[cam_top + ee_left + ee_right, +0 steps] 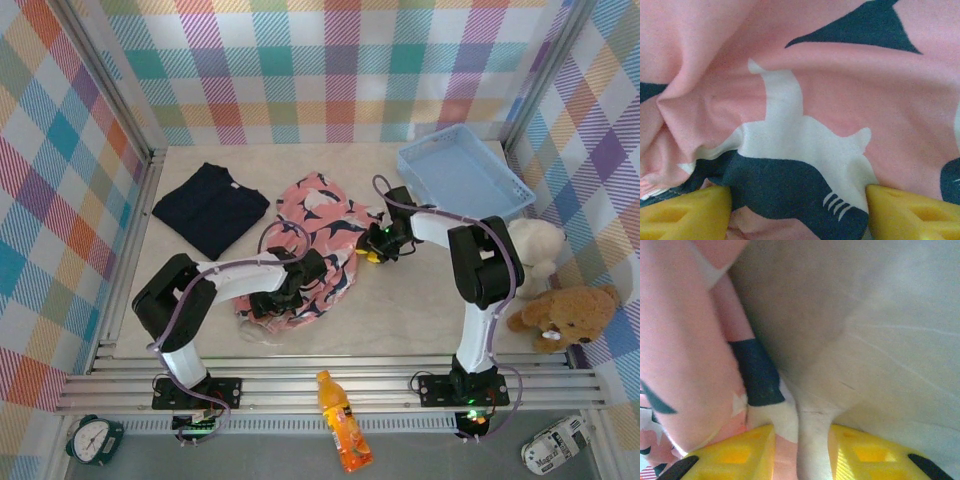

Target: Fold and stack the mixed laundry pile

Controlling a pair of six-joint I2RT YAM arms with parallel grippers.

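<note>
**Two-arm workcell, seen from above and from both wrists.** The pink garment [318, 235], printed with navy and white shapes, lies crumpled at the middle of the pale table [430, 310]. A dark navy garment [210, 207] lies folded flat at the far left, apart from it. The left gripper [270, 302] is lowered onto the near left part of the pink garment. In its wrist view the left gripper [797, 217] has its yellow fingers [685, 215] spread wide, with printed cloth [805, 145] lying loose across the gap between them. The right gripper [373, 250] meets the garment's right edge. In its wrist view the right gripper [802, 457] has its jaws part open, with the edge of the pink garment [685, 365] at the left finger and not yet pinched, with bare table [880, 330] beside it. A light blue plastic basket [445, 139] sits at the far right corner. A white teddy bear [535, 245] and a brown teddy bear [565, 315] lie at the right edge. An orange bottle [340, 432] lies in front of the arm bases.
</note>
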